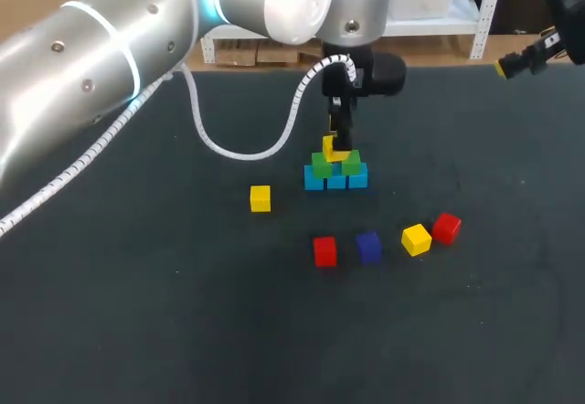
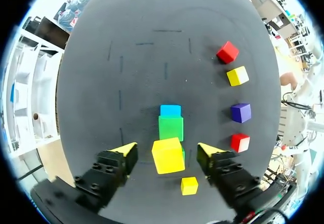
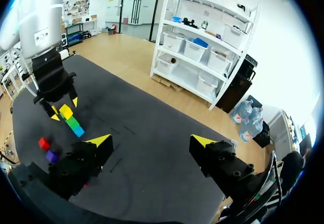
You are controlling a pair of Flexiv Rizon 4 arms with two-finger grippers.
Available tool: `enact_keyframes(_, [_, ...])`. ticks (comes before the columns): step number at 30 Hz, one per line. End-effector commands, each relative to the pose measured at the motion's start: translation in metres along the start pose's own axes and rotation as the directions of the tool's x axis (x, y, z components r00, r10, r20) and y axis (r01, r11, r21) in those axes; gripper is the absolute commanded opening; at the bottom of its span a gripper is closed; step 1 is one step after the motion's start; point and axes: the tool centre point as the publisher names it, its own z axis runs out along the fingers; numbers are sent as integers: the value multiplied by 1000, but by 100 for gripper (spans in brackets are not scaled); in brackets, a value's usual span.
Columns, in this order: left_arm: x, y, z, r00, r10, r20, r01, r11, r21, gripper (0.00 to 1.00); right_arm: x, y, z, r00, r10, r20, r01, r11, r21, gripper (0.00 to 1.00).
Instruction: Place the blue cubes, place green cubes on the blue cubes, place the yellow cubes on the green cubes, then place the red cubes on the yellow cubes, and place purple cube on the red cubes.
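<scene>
Toward the far edge of the bench point(image 1: 110, 331), my left end effector point(image 2: 167, 149) hangs spread around a yellow cube point(image 2: 168, 157) sitting twisted on the green cubes point(image 2: 170, 127) over the blue cubes point(image 2: 170, 111). A finger clipping it as I lift could topple it. My right end effector point(image 3: 150, 142) is spread, empty.

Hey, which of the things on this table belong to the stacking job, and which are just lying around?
Job:
blue cubes
green cubes
top yellow cube
loose yellow cubes
red cubes
purple cube

Not the job:
table
white cable on the left arm
</scene>
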Motion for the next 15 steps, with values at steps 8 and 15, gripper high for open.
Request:
enact_keyframes(8, [21,4,-23,995,-84,55,87,994,-67,100,2,2,0,1000,1,6,-1,1000,11,100])
enact_keyframes(15, [62,-3,-41,978,-179,106,191,974,-119,100,2,2,0,1000,1,6,-1,1000,11,100])
